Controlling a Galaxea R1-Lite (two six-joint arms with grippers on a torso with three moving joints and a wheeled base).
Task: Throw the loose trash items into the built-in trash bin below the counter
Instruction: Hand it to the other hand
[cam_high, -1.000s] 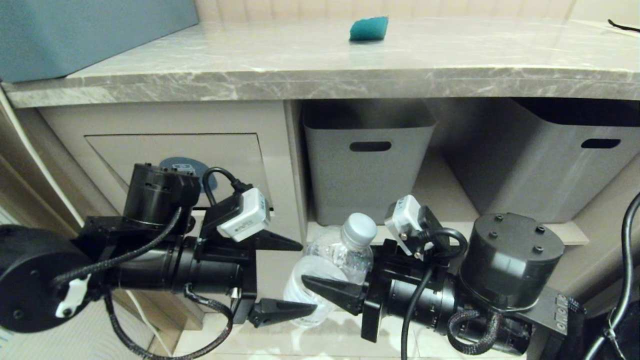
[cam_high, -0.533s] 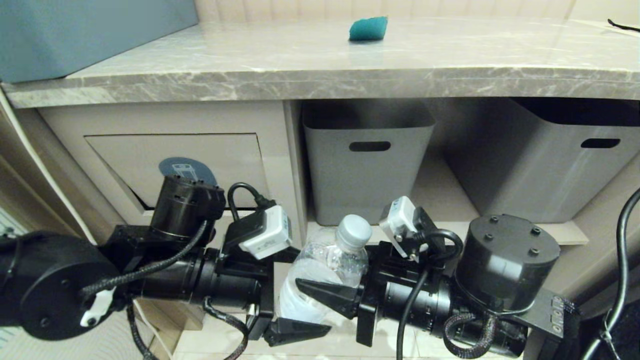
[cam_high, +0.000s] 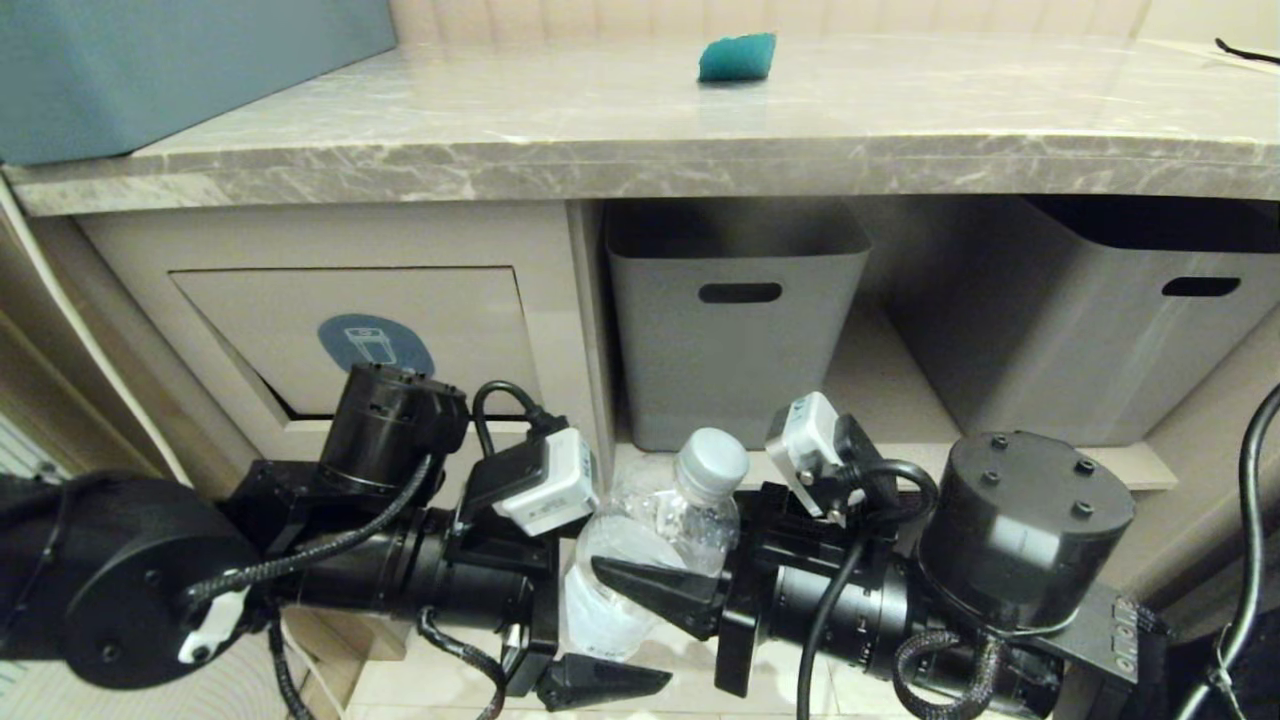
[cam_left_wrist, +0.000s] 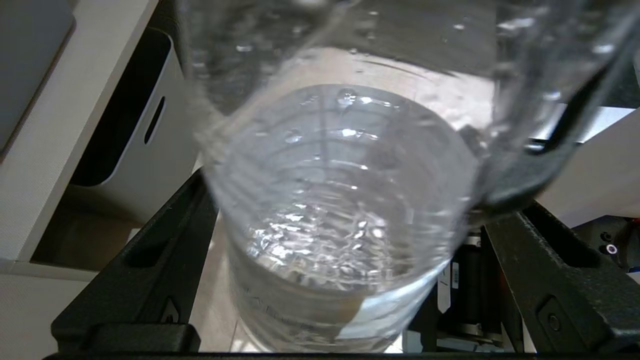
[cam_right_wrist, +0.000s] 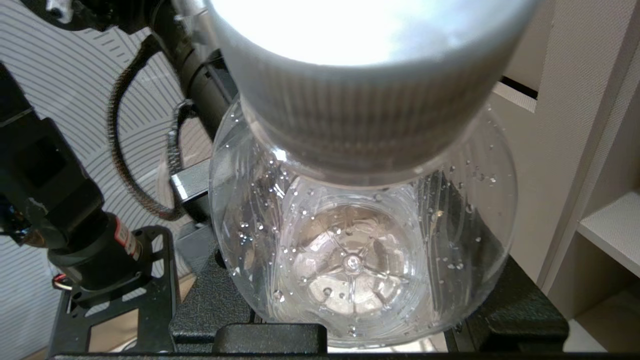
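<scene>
Bottle hand-over under way below the bench

The left end effector (cam_high: 590, 620) has slid in, jaws spread, around the clear bottle (cam_high: 650, 540) pinched by the right end effector (cam_high: 650, 585) — seemingly not yet gripping; the bin flap (cam_high: 300, 330) waits beside, teal wedge (cam_high: 737, 56) sits on the bench (cam_high: 900, 150).

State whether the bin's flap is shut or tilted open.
Tilted open: the flap shows a dark gap along its left and lower edges in the head view.

Two grey tubs (cam_high: 735, 320) sit on a beige shelf (cam_high: 1140, 465) above pale glossy floor tiles (cam_high: 420, 680).
</scene>
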